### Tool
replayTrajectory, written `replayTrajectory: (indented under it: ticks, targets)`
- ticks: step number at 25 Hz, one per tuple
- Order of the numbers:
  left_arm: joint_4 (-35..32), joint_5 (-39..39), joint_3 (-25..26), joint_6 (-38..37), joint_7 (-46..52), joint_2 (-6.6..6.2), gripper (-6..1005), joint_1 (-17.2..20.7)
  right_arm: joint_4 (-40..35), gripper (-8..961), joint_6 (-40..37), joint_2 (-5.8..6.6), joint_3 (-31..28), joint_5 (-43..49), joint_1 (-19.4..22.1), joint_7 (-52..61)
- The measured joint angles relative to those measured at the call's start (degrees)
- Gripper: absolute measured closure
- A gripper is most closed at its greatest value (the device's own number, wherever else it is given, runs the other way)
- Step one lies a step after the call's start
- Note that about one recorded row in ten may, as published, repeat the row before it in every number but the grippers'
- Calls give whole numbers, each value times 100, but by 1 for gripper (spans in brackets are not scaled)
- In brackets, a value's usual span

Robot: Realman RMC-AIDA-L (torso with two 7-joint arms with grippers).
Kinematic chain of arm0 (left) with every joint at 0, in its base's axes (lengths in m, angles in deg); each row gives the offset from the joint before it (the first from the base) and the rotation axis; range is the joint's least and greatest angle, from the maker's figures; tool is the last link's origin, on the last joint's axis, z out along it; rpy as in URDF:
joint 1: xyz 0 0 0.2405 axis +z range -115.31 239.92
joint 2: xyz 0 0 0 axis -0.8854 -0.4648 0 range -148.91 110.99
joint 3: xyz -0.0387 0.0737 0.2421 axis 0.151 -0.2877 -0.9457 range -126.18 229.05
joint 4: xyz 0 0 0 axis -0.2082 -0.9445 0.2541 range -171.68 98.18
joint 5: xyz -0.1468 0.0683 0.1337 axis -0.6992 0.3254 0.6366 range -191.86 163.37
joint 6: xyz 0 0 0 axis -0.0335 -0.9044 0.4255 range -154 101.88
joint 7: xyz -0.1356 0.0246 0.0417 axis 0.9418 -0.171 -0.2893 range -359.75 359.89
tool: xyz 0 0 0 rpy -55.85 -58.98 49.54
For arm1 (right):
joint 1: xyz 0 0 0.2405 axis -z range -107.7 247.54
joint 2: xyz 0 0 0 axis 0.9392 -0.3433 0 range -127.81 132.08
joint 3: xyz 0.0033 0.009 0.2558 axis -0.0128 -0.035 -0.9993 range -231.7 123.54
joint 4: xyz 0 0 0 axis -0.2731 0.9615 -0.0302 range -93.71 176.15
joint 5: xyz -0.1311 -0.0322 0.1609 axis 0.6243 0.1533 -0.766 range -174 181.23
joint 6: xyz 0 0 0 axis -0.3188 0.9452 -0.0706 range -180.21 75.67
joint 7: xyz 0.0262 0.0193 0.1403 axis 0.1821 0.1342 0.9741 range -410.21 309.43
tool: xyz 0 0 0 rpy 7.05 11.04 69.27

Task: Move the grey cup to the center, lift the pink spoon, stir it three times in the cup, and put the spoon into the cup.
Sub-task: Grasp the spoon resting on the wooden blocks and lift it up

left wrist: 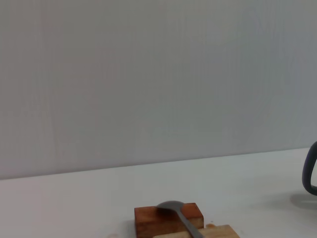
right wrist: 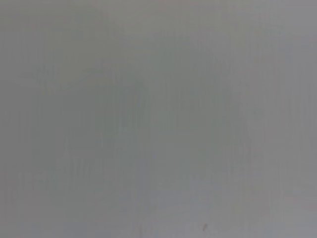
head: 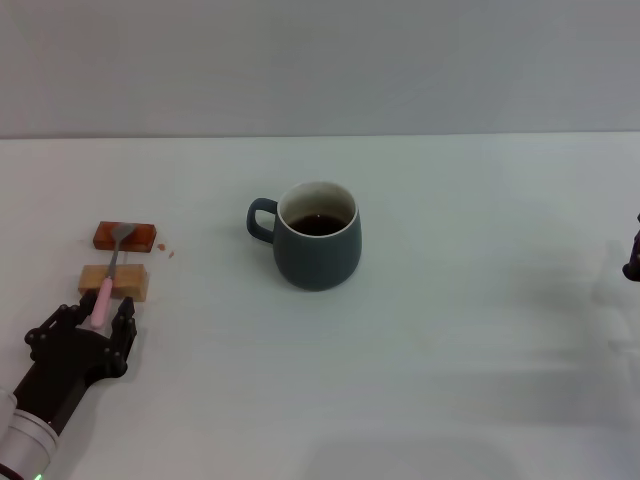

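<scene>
Coffee-dark liquid fills the grey cup [head: 318, 236], which stands upright near the middle of the white tabletop [head: 450, 380], its loop handle pointing toward the robot's left. Well apart from it, at the left side of the tabletop, the pink spoon [head: 108, 275] lies across two small blocks: its grey metal bowl rests on the reddish-brown block [head: 126, 236] farther from the robot, and its stem crosses the tan block [head: 114, 281] just nearer, with the pink handle end sticking out toward the robot. The left hand [head: 96, 318] sits low at that handle end, its black fingers [head: 124, 322] spread on either side of the pink tip, one to each side and apart from each other; the handle lies between them, but whether they actually press on it I cannot tell from the head view (the spoon rests on both blocks). A few small reddish specks lie on the tabletop beside the reddish-brown block. From the left wrist view, the spoon's bowl [left wrist: 171, 207] shows lying on top of the reddish-brown block [left wrist: 148, 220], with the tan block [left wrist: 223, 232] at the bottom edge and the cup's handle [left wrist: 310, 171] at the right edge. The right hand [head: 633, 262] shows only as a dark sliver at the right edge of the head view, far from the cup; its opening cannot be made out.
</scene>
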Motion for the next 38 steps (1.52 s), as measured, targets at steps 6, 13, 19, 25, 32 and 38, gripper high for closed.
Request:
replayTrajectory:
  ticks: [6,13,19,25,32,38]
  targets:
    - [8,-57,-10,-18,1,0,609,4,0,954,0,0,0,-4,0,0]
    - [60,-59,-22,-15,1,-7,645,25,0,953,0,0,0,-5,0,0]
    - [48,-67,-18,-12,0,-9,676,10,0,953,0,0,0,-1,0,0]
    - [42,-69,-23,-40,-10,-12,706,-1,2,954,0,0,0,0,0,0]
    - [51,-69,-35,67,-8,-18,731,-36,9,953,0,0,0,14,-4,0]
    - [58,-68,-41,70,-6,-18,725,-33,8,953,0,0,0,18,-8,0]
